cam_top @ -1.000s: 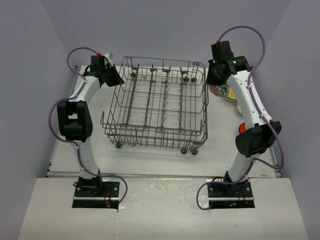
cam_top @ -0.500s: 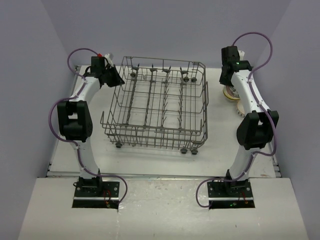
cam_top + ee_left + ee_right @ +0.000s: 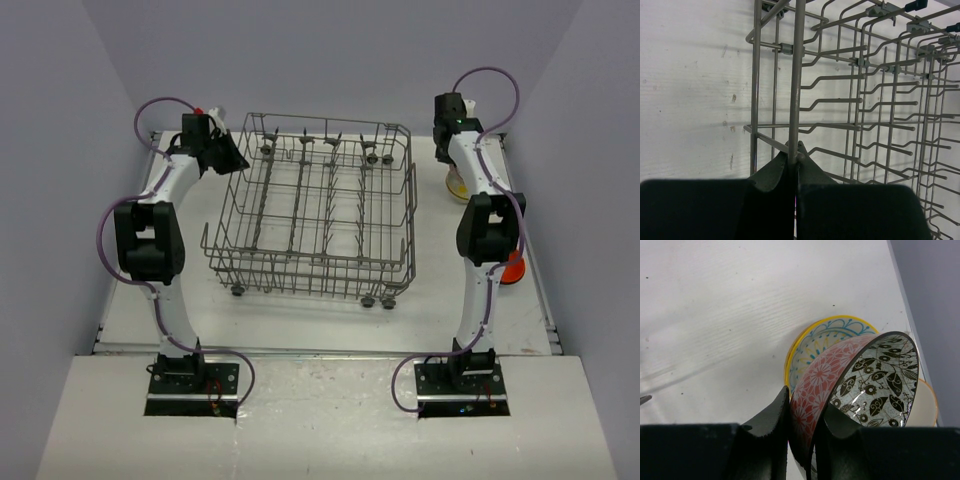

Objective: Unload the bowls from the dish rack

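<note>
The grey wire dish rack [image 3: 315,205] stands mid-table, and I see no bowls in it. My left gripper [image 3: 232,160] is at the rack's far left corner, shut on the rack's top side rail; the closed jaws [image 3: 795,150] show in the left wrist view. My right gripper [image 3: 450,150] is over the far right of the table, shut on the wall of a pink floral bowl [image 3: 830,380] with a black leaf pattern inside, held tilted. Beneath it lies a yellow-rimmed bowl with blue marks [image 3: 822,337]. A cream bowl [image 3: 925,407] sits beside that one.
An orange bowl [image 3: 512,268] sits on the table right of the right arm's elbow. The yellow-rimmed bowl [image 3: 456,183] is close to the table's right edge and the purple wall. The rack's right side is a short way left of the bowls.
The right arm has stretched toward the far right corner with the pink bowl and now hangs over the set-down bowls. The orange bowl has come into view. The left arm has not moved.
</note>
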